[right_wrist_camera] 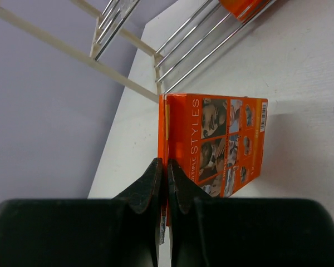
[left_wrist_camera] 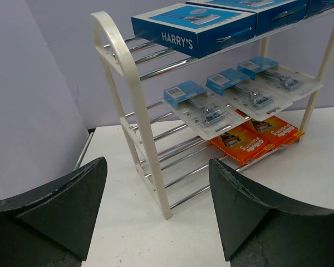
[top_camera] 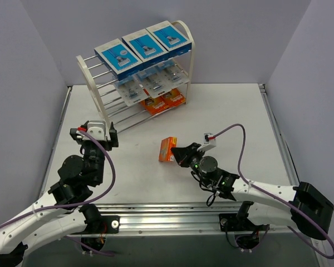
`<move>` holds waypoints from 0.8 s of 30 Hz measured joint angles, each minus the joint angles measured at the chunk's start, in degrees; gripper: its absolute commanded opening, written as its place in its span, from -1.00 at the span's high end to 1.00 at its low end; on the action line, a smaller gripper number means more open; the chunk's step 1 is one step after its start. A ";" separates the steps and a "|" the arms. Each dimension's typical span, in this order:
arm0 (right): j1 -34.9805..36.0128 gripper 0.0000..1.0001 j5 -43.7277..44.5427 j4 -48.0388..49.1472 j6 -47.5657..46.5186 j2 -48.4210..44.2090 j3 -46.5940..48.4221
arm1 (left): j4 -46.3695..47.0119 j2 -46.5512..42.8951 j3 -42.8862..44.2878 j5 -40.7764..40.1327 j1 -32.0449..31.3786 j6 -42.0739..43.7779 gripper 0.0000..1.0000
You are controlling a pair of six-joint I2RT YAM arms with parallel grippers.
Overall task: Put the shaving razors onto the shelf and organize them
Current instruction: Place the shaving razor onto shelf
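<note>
White surface (top_camera: 239, 111), grey walls (top_camera: 39, 55) behind. Empty left fingers (left_wrist_camera: 61, 211) spread before white-framed shelf (left_wrist_camera: 131, 83): three blue boxes (top_camera: 143, 43) on top tier, three clear blister packs (top_camera: 153, 82) below, two orange packs (top_camera: 164, 102) beneath those. Near mid-surface, third orange pack (top_camera: 167, 149) is held upright, its thin edge pinched between closed right fingers (right_wrist_camera: 147, 189).

1. The white table (top_camera: 228, 111) carries the shelf (top_camera: 87, 71) at its far left.
2. Top tier: three blue Harry's boxes (top_camera: 147, 43) side by side.
3. Next tier down: three clear blister packs (top_camera: 150, 83) in a row.
4. A lower tier: two orange packs (top_camera: 165, 102) at the right end.
5. A third orange pack (top_camera: 167, 149) is on edge near the table's middle, apart from the shelf; whether it touches the surface is unclear.
</note>
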 measured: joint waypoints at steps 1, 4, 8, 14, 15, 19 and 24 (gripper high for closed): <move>-1.16 1.00 -0.79 1.57 0.90 1.31 0.00 | 0.48 -0.11 -0.04 -0.24 0.00 0.28 -0.65; -4.57 1.00 -3.82 7.98 3.69 6.38 0.02 | 1.57 -0.57 -0.22 -0.72 0.02 1.22 -0.65; -7.30 1.00 -7.63 15.34 6.54 13.97 1.31 | 2.93 -1.57 -0.92 -1.29 0.04 2.36 -0.65; -8.87 1.00 -12.48 22.29 8.37 25.51 11.23 | 4.26 -1.92 -1.25 -1.62 0.07 3.65 -0.65; -8.98 1.00 -13.14 23.39 8.55 26.95 12.79 | 4.37 -1.90 -1.25 -1.64 0.07 3.78 -0.65; -9.05 1.00 -15.06 25.59 9.25 31.30 17.14 | 4.81 -1.90 -1.36 -1.68 0.07 4.50 -0.65; -9.27 1.00 -16.61 26.62 10.40 35.76 20.24 | 5.07 -2.19 -1.92 -1.68 0.07 4.85 -0.65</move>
